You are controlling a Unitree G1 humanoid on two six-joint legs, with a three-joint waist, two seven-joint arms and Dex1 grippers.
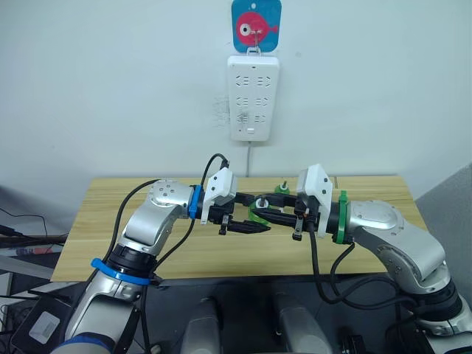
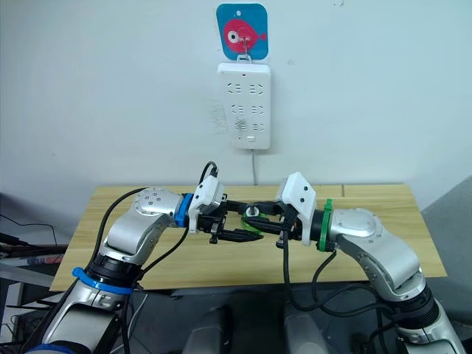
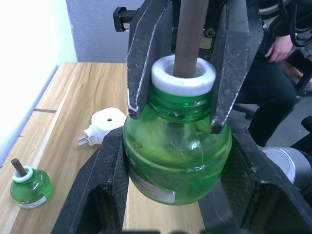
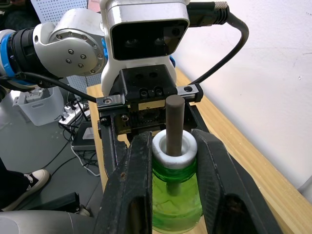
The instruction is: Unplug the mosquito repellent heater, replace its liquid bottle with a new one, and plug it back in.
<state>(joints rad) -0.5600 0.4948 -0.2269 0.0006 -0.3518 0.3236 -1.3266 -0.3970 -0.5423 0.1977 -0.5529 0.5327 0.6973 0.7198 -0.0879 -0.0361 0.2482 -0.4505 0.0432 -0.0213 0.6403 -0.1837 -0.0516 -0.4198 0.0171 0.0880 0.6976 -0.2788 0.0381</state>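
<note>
Both claws met above the middle of the counter (image 1: pixel 369 188) and shared one green bottle (image 3: pixel 176 146). The left claw (image 3: pixel 175 161) was closed on the bottle's round body, one finger on each side. The right claw (image 4: pixel 170 161) was closed on the bottle's neck, just below the white collar (image 4: pixel 174 148) from which a brown wick (image 4: pixel 174 122) stood out. The heater (image 3: pixel 105 125) lay unplugged on the counter, prongs pointing sideways. A second green bottle (image 3: pixel 30 185) stood upright near it. The power strip (image 1: pixel 253 97) hung on the wall below a blue hook (image 1: pixel 256 26).
</note>
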